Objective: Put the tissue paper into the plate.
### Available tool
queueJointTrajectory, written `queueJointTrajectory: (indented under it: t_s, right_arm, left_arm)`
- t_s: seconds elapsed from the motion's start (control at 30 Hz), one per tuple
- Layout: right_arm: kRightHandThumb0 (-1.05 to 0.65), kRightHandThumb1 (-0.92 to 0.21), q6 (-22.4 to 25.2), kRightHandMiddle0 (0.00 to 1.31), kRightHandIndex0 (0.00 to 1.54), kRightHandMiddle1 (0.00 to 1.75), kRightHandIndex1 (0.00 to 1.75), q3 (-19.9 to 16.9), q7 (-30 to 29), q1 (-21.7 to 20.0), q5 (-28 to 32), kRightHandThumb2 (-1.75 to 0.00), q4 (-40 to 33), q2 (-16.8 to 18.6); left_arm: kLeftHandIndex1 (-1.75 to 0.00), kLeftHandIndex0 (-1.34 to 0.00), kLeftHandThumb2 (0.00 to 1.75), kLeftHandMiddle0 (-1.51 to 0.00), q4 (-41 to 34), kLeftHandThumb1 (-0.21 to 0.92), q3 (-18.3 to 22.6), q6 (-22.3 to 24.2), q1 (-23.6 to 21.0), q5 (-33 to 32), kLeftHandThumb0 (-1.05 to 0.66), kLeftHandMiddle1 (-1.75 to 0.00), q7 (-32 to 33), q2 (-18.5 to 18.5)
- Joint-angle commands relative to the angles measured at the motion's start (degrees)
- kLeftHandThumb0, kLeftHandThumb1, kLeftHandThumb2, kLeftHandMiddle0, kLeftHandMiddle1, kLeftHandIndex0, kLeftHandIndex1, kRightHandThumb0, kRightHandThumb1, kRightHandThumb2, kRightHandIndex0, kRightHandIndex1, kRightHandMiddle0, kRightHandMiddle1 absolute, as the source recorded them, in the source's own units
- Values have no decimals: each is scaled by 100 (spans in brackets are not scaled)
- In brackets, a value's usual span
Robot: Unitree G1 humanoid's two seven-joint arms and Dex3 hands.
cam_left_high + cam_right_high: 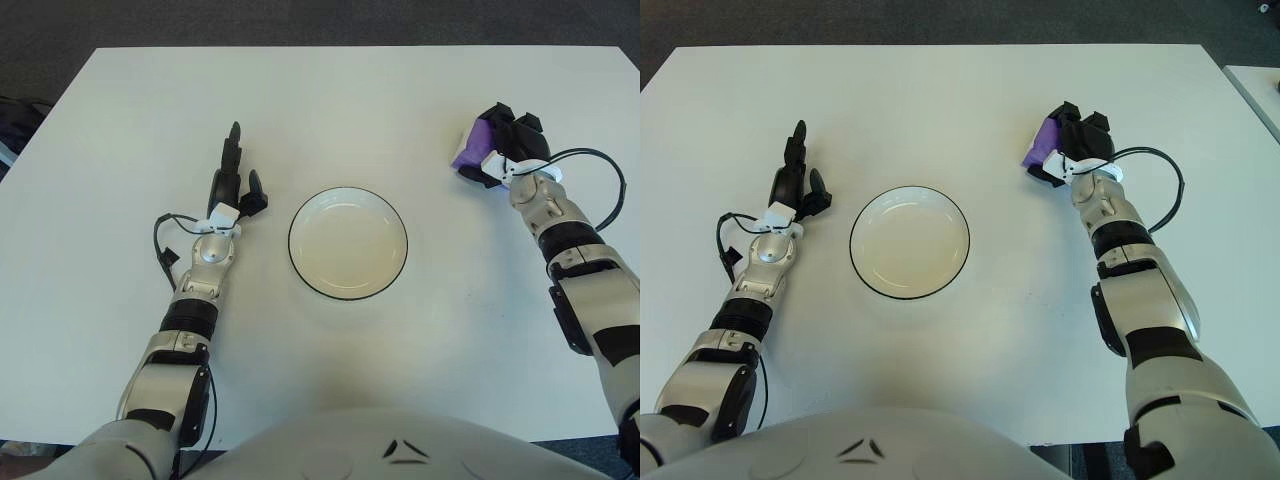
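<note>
Left hand [232, 178] shows left of the plate [348, 243], fingers extended and holding nothing. Right of the plate, well apart from it, the right hand [510, 145] is clamped on the purple tissue paper [470, 148].

1 plate [348, 243], 1 tissue pack [468, 150], 2 hands

White table [330, 110] all the way across, dark grey floor [300, 20] showing beyond its far edge. The plate [348, 243] is cream-white inside with a thin black rim. Over on the right, a purple tissue pack [468, 148] sits under the black fingers of the right hand [508, 142]. The left hand [233, 185] is black too, and both forearms run silver with black bands.
</note>
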Motion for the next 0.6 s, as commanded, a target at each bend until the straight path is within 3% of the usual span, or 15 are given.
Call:
queueJointTrajectory:
  t_s: [0.0,0.4,0.57]
  right_arm:
    - [-16,-26,20,100,118,175,175,129,280,718,42,-121,271,318]
    - [-16,-31,-377,98,121,175,175,112,-17,828,42,-121,226,277]
    - [-11,-33,-576,100,123,175,175,38,-179,825,81,-125,-160,189]
  left_arm:
    - [-17,0,114,-3,424,92,-60,210,682,54,-85,0,20,-101]
    - [-17,0,115,-4,463,92,-62,217,658,67,-85,-1,50,-134]
    - [-17,0,114,-4,469,92,-67,182,668,78,-84,0,55,-135]
